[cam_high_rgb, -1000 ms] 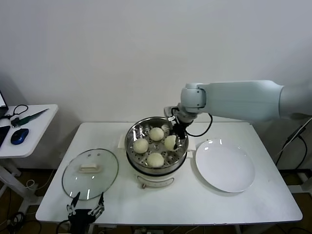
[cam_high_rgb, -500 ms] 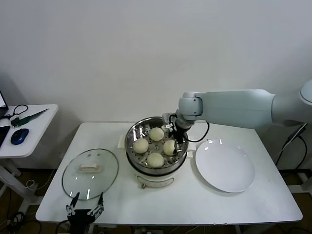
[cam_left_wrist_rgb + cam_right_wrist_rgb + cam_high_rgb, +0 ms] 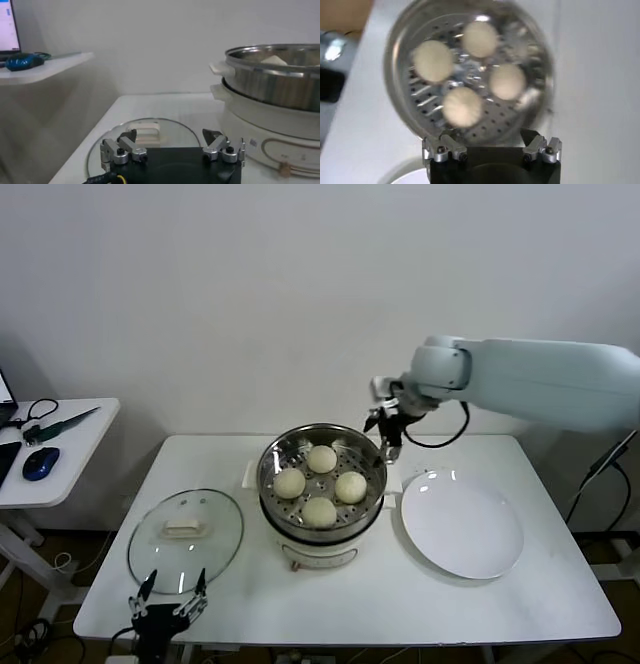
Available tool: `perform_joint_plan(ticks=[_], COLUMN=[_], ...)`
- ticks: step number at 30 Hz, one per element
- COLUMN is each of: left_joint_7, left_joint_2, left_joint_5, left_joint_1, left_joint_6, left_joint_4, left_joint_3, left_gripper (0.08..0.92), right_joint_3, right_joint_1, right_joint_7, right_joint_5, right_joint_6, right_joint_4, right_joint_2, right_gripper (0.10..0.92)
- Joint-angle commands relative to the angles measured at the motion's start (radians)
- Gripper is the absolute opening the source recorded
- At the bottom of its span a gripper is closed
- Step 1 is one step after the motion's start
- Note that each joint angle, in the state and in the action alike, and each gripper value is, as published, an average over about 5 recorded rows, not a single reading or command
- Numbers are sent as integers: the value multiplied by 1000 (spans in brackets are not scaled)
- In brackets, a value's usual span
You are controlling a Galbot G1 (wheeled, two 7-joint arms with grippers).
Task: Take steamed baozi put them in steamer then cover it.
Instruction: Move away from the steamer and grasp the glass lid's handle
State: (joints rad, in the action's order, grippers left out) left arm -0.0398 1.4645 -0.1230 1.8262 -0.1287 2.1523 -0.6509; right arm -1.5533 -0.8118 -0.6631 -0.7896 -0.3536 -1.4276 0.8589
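Four cream-white baozi [image 3: 320, 484] lie on the perforated tray inside the steel steamer [image 3: 275, 499] at the table's middle. In the right wrist view the baozi [image 3: 462, 106] and the steamer [image 3: 535, 60] show from above. My right gripper [image 3: 385, 434] is open and empty, raised above the steamer's back right rim; in its own view [image 3: 491, 140] it hangs over the rim. The glass lid [image 3: 185, 539] with a cream handle lies flat left of the steamer. My left gripper [image 3: 168, 602] is open and empty at the table's front edge, just before the lid [image 3: 145, 137].
An empty white plate [image 3: 462, 522] lies right of the steamer. A side table [image 3: 70, 446] with a mouse and cables stands at the far left. The wall is close behind the table.
My right gripper has let go of the fourth baozi in the steamer, then lifted up and back to the right, out of the pot. The left gripper shifted slightly.
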Motion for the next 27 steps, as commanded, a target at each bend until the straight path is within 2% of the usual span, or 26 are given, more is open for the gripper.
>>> perform_joint_plan(ticks=[1,4,7,9,12,17,22,27], left_joint_7=[-8,-6,-1,1,8,23,22,-15], left_joint_2=[5,-7,-26,-41,-66,-90,-93,-96], left_joint_5=[-22,-20,-20,-10,32,134,199,283], left_joint_1=[-5,-27,-50,-72,-97,-114,-131,-138], left_joint_6=[-3,14,26,33,49,119,201,229], left_joint_4=[9,6,-5,-16,-32,-70,-127,-171], left_joint_3=[2,0,-2,-6,-13,-9,-5,-5], left_gripper=[823,823,823,823,823,823,823,823], right_joint_3=[583,1029,1591,1933,2273,2468,2465,2425], right_joint_1=[423,849,1401,1739,2096,2370,2447,2482], right_joint_7=[441,514,528,519,497,456,426,422], right_joint_5=[-5,13,54,93,129,165,210,237], right_joint_6=[21,33,52,88,166,351,544,643], right_joint_4=[-81,-125,-163,-183,-211,-218,-168,-166], right_joint_2=[-467,-549,-566,-528,-413,-190,-7,140], right_gripper=[823,823,823,823,823,823,823,823])
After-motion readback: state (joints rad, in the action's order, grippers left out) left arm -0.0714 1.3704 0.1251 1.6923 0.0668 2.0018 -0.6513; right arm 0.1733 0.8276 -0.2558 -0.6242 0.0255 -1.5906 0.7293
